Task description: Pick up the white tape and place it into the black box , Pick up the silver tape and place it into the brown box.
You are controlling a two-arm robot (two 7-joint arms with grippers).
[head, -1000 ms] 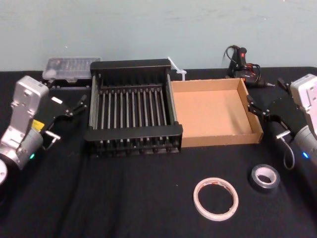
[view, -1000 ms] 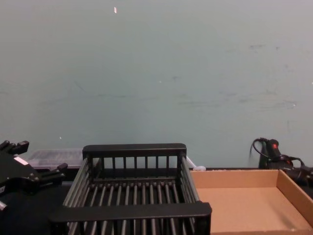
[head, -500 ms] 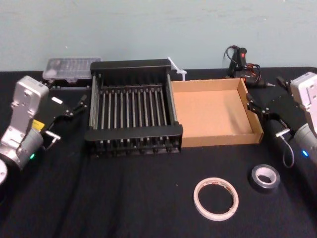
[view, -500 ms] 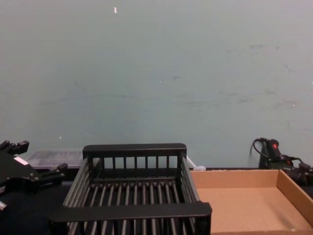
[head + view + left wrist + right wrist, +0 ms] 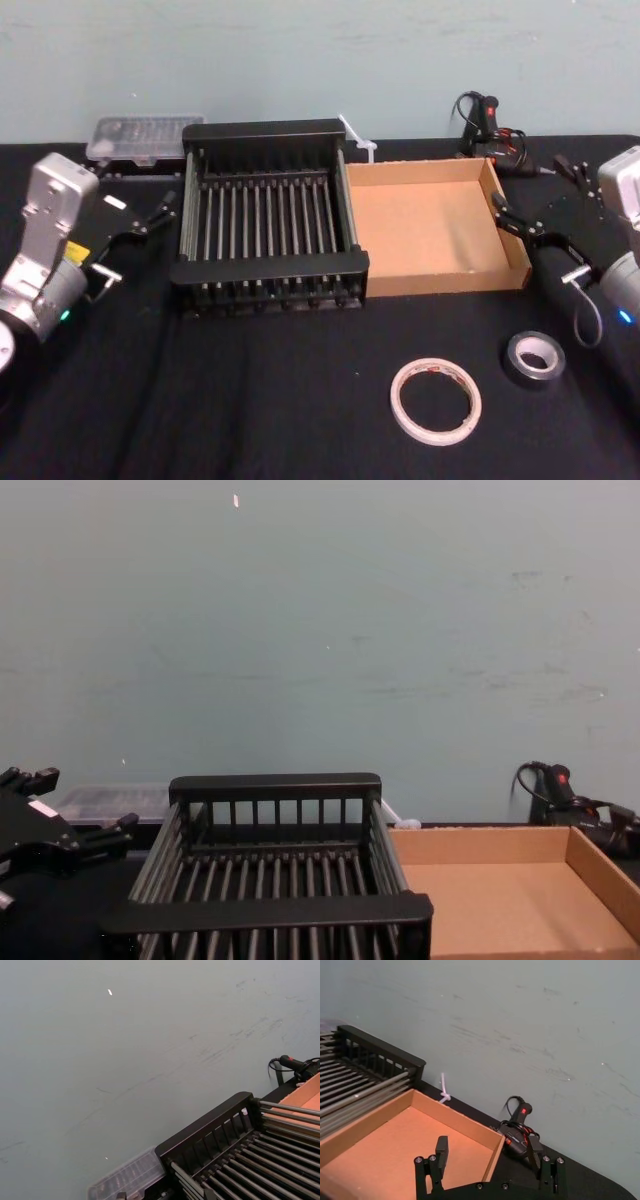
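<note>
Shifted slightly outward, the right gripper [image 5: 529,188] hangs wide open, empty, by the cardboard tray [image 5: 430,222]. The white tape [image 5: 436,401] lies flat nearer the robot, beside the silver tape [image 5: 534,358]. Best descend vertically, pinching one ring wall. The left gripper [image 5: 136,236] idles open beside the crate [image 5: 270,266].

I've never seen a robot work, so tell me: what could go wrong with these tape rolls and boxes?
1. The white tape roll and the grey-silver tape roll lie close together, so the open right gripper might nudge one while taking the other.
2. That gripper hovers beside the right wall of the tan cardboard tray and might catch it.
The left gripper is parked left of the black slatted crate.
</note>
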